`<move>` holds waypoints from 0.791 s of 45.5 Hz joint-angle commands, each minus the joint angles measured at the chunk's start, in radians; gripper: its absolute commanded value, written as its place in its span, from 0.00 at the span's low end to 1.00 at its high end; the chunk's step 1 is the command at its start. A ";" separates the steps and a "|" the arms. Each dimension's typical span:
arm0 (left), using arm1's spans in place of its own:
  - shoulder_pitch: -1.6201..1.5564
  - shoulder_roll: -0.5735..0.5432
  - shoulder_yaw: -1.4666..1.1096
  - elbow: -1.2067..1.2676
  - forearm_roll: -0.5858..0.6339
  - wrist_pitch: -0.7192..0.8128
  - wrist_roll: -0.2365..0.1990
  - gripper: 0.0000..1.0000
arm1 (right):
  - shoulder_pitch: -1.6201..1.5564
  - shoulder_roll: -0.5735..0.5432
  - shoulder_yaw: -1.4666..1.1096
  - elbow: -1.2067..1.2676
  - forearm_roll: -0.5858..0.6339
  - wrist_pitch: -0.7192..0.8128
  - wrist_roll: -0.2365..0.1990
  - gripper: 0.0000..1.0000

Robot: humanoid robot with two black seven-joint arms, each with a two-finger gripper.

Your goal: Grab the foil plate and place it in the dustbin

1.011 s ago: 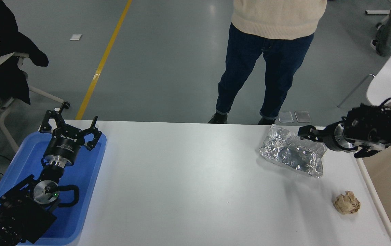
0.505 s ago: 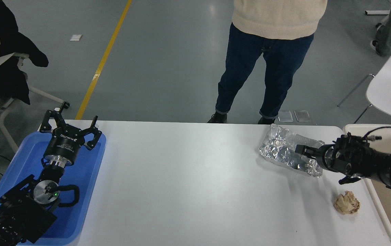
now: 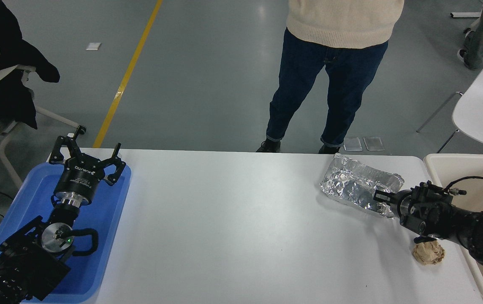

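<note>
At the far left we see the left gripper (image 3: 84,153) parked over the blue tray (image 3: 108,236), its fingers spread apart and holding nothing. Across the white table (image 3: 233,228), near its far right corner, the foil plate (image 3: 357,188) lies crumpled, and the right gripper (image 3: 380,196) reaches in low to the plate's near right end, though we cannot tell whether its fingers are apart or together. A tan paper wad (image 3: 428,252) sits just under that arm, and the dustbin (image 3: 444,164) stands beside the table's right edge.
</note>
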 commanded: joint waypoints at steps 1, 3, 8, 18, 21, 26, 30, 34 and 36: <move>0.000 0.002 0.000 0.000 0.000 0.000 0.000 1.00 | -0.018 0.003 0.003 0.005 0.011 0.005 -0.036 0.00; 0.001 0.000 0.000 0.000 0.000 0.000 0.000 1.00 | -0.019 0.001 0.012 0.012 0.011 0.007 -0.036 0.00; 0.001 0.000 0.000 0.000 0.000 0.000 0.000 1.00 | -0.019 -0.002 0.040 0.026 0.011 0.005 -0.036 0.00; 0.001 0.000 0.000 0.000 0.000 0.000 0.000 1.00 | 0.031 -0.039 0.110 0.121 -0.001 0.011 -0.034 0.00; 0.001 0.002 0.000 0.000 0.000 0.000 0.000 1.00 | 0.095 -0.100 0.101 0.241 -0.010 0.013 -0.033 0.00; 0.001 0.000 0.000 0.000 0.000 0.000 0.002 1.00 | 0.253 -0.191 0.092 0.482 -0.078 0.014 -0.026 0.00; 0.000 0.002 0.000 0.000 0.000 0.000 0.002 1.00 | 0.333 -0.230 0.087 0.603 -0.148 0.014 -0.028 0.00; 0.000 0.002 0.000 0.000 0.000 0.000 0.002 1.00 | 0.422 -0.252 0.035 0.718 -0.182 0.020 -0.028 0.00; 0.001 0.000 0.000 0.000 0.000 0.000 0.002 1.00 | 0.499 -0.255 -0.014 0.799 -0.179 0.022 -0.028 0.00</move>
